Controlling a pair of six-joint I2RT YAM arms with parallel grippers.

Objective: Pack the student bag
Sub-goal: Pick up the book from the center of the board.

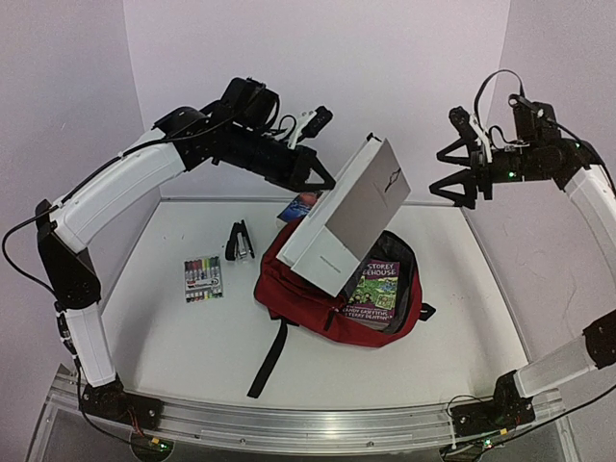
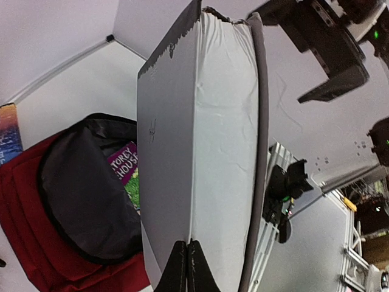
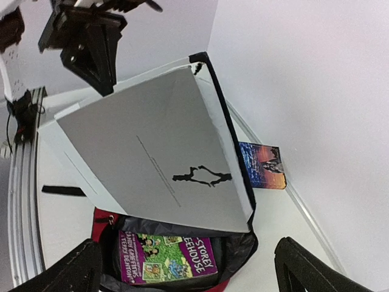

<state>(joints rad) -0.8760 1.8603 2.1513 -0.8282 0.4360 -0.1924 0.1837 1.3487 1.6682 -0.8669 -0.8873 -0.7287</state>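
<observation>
Clamped shut in my left hand [image 2: 186, 263], the thick white book [image 2: 200, 152] hangs tilted over the open student bag [image 1: 298, 289] lying mid-table [image 1: 462, 318], a purple storybook [image 1: 373, 287] already inside, while my right hand [image 1: 464, 179] gapes empty and the markers [image 1: 203, 278], stapler [image 1: 238, 241] and another book [image 1: 297, 206] are not yet packed.

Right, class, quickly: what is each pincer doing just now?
Left pincer: closed on the large white book.
Right pincer: open, holding nothing.
</observation>
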